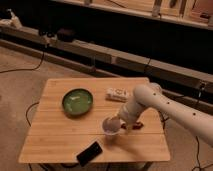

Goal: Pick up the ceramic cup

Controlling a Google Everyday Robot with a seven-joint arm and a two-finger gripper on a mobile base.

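The small white ceramic cup (110, 126) stands on the wooden table (55, 137), right of centre near the front. My gripper (120, 123) is at the cup's right side, right against its rim, at the end of the white arm (165, 107) that reaches in from the right. The gripper's tip is partly hidden behind the cup and the arm's wrist.
A wide green bowl (77, 102) sits left of the cup. A white packet (117, 94) lies behind the cup near the arm. A dark phone-like object (89, 153) lies at the front edge. A reddish-brown object (136, 125) lies under the arm.
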